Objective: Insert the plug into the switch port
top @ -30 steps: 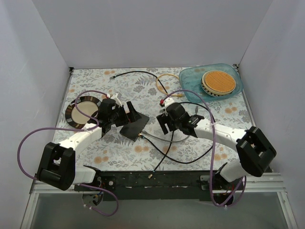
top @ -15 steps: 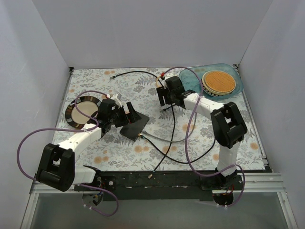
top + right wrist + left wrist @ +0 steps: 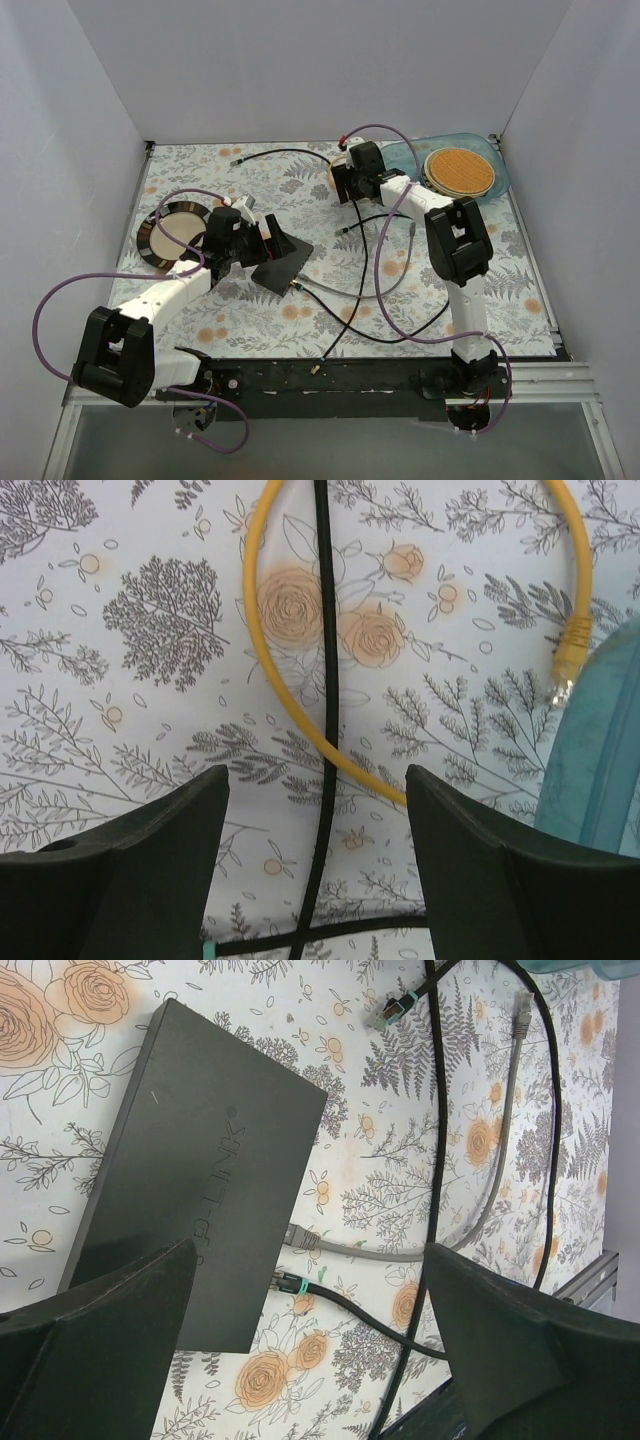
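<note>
Surface: table under a cloth printed with grey ferns and orange roses (image 3: 200,310).
Room: plain white walls (image 3: 320,70) on three sides.
Far corner, 1 o'clock: translucent teal plastic tray (image 3: 400,165) holding a round tan woven-top disc (image 3: 458,172).
Edge, 9 o'clock: dark round dish with a shiny rim (image 3: 165,232).
Switch: flat black rectangular box (image 3: 190,1200), just short of centre toward 9 o'clock, flat on the cloth.
Switch port (image 3: 272,1260): in the box's long edge facing 4 o'clock. The sockets cannot be seen from above. A grey cable (image 3: 400,1255) and a thin black cable (image 3: 350,1305) end at that edge; whether they are seated cannot be told.
Plug: yellow plug (image 3: 565,665) on a looped yellow cable (image 3: 262,680), lying loose beside the tray at 12 to 1 o'clock, well apart from the box.
Left arm: reaches from 7 o'clock toward centre. Left gripper (image 3: 268,238) hangs over the box's near end, jaws spread wide, holding nothing.
Right arm: stretched toward 12 o'clock. Right gripper (image 3: 317,780) is above the yellow loop and a long black cable (image 3: 320,680), jaws apart, nothing between them.
</note>
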